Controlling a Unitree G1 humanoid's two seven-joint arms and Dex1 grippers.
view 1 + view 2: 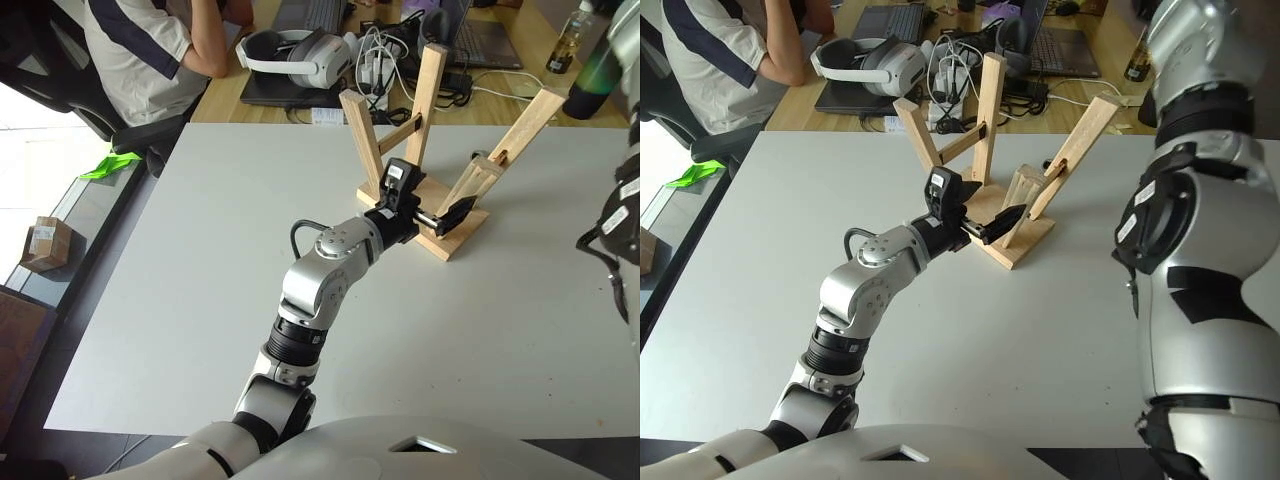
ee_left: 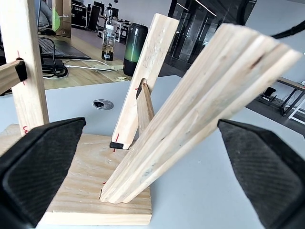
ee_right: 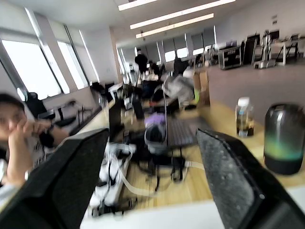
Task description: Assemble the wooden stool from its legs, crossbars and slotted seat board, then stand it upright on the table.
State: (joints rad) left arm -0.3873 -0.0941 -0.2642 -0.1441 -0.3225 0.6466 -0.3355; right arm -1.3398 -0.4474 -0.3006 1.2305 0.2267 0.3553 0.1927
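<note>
- Wooden leg [image 2: 190,109] leans tilted between open left fingers [image 2: 43,162], touching neither
- Seat board [image 2: 86,195] flat on worktop [image 1: 200,300]
- Right fingers [image 3: 66,181] spread, holding nothing

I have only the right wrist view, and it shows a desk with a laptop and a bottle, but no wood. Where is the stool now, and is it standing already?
Observer: It is not standing. The seat board lies flat on the table, with the legs pointing up.
Operator: Where is the left arm?
Observer: The left pincer is open around one leaning leg, and its fingers are apart from the wood on both sides.
Operator: Is any crossbar in place?
Observer: One crossbar joins the two legs on the stool's left side.
</note>
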